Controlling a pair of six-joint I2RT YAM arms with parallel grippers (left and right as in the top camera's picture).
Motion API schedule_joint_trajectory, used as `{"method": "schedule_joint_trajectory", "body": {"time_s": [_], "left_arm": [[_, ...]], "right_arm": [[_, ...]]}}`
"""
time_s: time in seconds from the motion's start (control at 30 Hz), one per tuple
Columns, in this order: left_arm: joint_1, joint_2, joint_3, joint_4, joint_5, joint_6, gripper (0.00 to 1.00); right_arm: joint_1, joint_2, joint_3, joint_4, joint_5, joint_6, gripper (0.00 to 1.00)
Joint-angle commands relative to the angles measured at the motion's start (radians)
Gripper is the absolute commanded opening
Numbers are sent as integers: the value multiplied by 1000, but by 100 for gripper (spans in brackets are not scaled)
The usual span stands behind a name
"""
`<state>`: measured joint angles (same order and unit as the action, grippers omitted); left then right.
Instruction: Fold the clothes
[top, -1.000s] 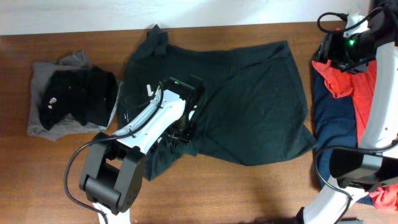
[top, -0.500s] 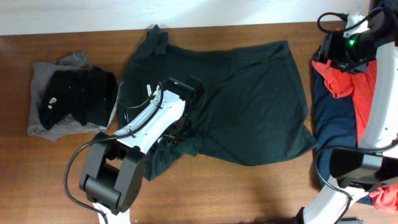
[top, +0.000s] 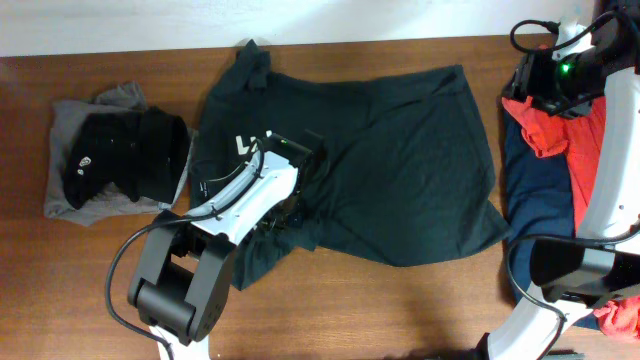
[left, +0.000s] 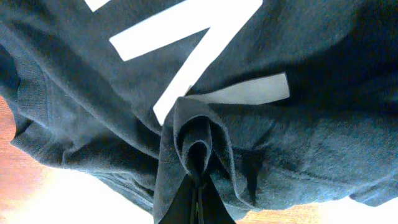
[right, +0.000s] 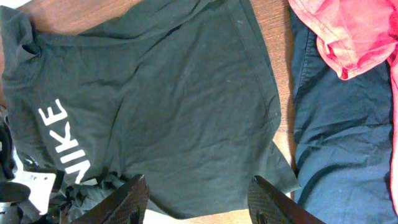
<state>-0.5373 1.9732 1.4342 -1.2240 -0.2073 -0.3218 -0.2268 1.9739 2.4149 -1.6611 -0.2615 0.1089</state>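
A large dark green-black T-shirt (top: 400, 170) lies spread over the middle of the table, with white block letters (top: 243, 144) showing beside the left arm. My left gripper (top: 290, 205) is shut on a bunched fold of this shirt (left: 199, 146) near its lower left part. The right wrist view shows the shirt (right: 168, 106) with its white "NIKE" print (right: 67, 142). My right gripper (right: 198, 199) is open and empty, held high above the table. A red garment (top: 560, 128) and a navy one (top: 545, 200) lie at the right.
A black garment (top: 125, 152) lies on a folded grey one (top: 70, 125) at the left of the table. The right arm's base (top: 570, 265) stands at the right edge over the navy cloth. Bare wood shows along the front (top: 400, 310).
My left gripper has just closed on the fold of the shirt. The right arm has not moved.
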Motion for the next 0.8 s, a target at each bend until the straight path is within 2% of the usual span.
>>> {"method": "schedule_joint_trajectory", "body": {"time_s": [0.0, 0.33, 0.43, 0.67, 0.77], "left_arm": [[4, -24, 45, -49, -8, 3, 0], [4, -100, 263, -219, -66, 122, 2], [4, -109, 269, -217, -66, 122, 2], [4, -109, 269, -219, -66, 122, 3], [4, -109, 269, -218, -67, 122, 3]], "right_arm": [[-3, 1, -4, 1, 12, 0, 57], [-4, 14, -8, 14, 12, 0, 57], [-4, 15, -48, 34, 12, 0, 63], [-3, 15, -279, 128, -13, 3, 62], [8, 15, -424, 203, -198, -47, 62]]}}
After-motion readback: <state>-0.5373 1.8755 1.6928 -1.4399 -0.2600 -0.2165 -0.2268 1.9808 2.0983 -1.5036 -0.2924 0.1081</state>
